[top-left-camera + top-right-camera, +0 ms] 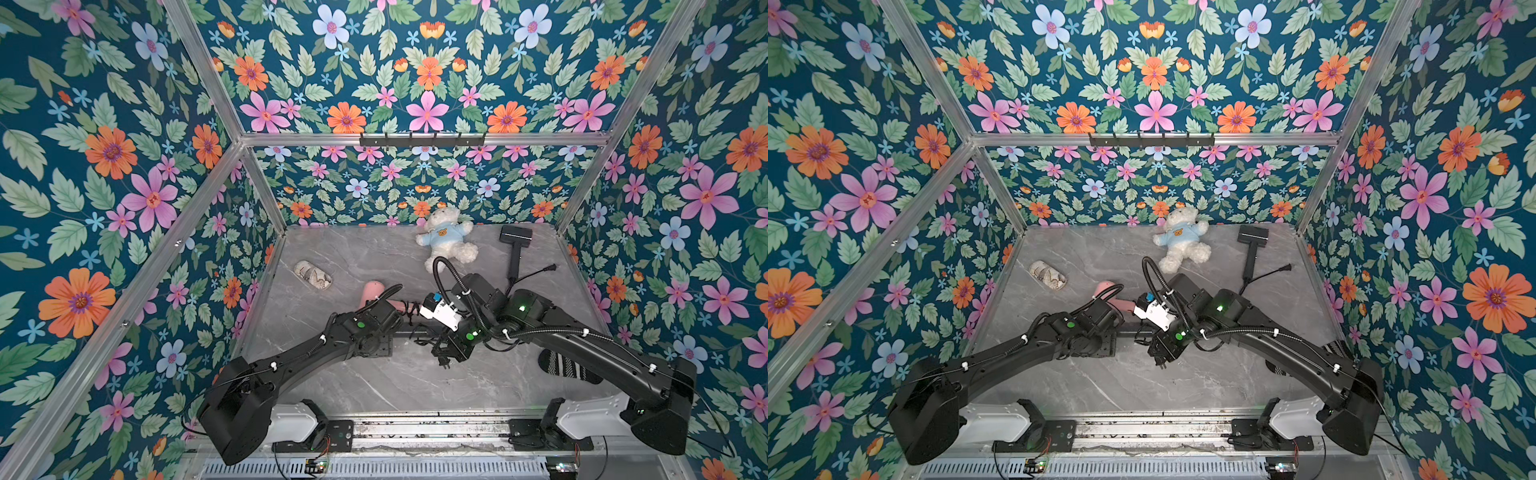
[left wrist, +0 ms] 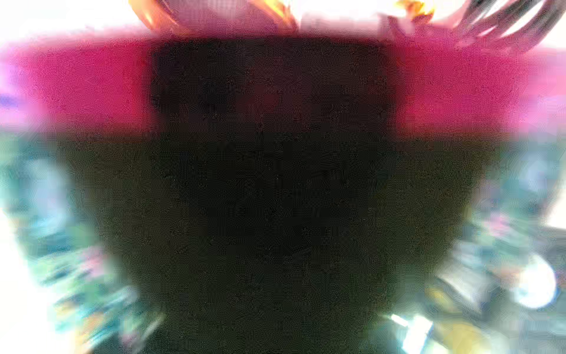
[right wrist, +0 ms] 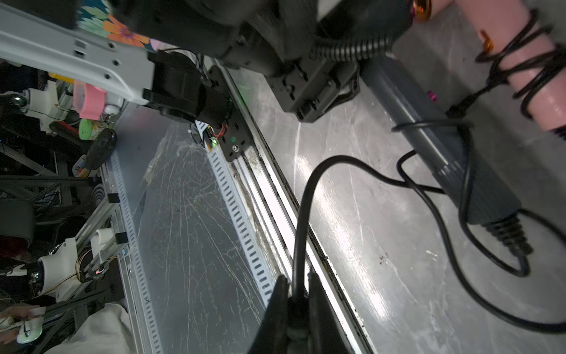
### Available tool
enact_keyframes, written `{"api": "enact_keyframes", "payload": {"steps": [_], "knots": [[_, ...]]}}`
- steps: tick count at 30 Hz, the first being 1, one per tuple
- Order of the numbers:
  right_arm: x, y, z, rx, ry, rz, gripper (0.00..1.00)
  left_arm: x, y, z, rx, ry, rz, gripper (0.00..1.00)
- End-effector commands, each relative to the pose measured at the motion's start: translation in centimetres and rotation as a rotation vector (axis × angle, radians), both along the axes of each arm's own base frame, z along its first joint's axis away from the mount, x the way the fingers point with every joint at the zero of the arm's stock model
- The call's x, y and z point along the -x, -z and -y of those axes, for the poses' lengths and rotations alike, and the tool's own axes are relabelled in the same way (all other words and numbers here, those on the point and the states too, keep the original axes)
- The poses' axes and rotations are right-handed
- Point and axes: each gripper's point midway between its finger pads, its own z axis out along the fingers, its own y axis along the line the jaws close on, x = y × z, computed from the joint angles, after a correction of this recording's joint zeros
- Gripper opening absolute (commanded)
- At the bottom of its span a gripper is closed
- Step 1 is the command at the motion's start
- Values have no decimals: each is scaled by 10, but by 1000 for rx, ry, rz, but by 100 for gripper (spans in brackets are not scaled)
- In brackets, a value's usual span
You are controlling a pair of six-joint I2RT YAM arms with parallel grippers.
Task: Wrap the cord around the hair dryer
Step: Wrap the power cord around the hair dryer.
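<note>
Cord barely wound, lots of slack to go — prime tangle territory

The hair dryer (image 3: 526, 70) is held right of centre in the right wrist view, with one loose loop of cord (image 3: 306, 190) over its gray handle (image 3: 428, 131). The right gripper (image 3: 297, 285), bottom middle, is pinched tight on the cord. The left gripper (image 1: 391, 311), mid-frame in a top view, is closed, looks like on the gray dryer, but its own camera is pure blur. My worry is the slack at lower right catching on the handle's end when pulled, or that loose loop sliding off the handle. The dryer could also roll in that grip — and the arms are close enough to bump.
</note>
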Motion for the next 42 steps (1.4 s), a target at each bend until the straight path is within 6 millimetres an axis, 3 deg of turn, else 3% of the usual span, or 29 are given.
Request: {"api": "enact_keyframes", "payload": {"steps": [1,10,18,21,25,29,32,36,42], "knots": [[5,-23,10,13,-52,56,0,-6,-8,3,17,-3,38,0],[-56,-62,17,-36,17,165,0,-4,-11,25,101,158,52,0],[-116,-71,18,-95,47,127,0,18,-9,65,272,460,28,0],[-136,-65,22,-116,65,89,0,25,-27,86,426,551,100,0],[-164,-22,27,-109,104,-33,0,27,-67,108,669,598,249,0],[-181,13,44,-107,180,-110,0,16,-103,105,824,540,387,0],[-178,39,50,-109,212,-153,0,-2,-126,95,873,446,492,0],[-159,72,52,-127,252,-215,0,-32,-146,81,872,267,606,0],[-116,98,53,-114,289,-227,0,-78,-132,43,735,-82,683,0]]}}
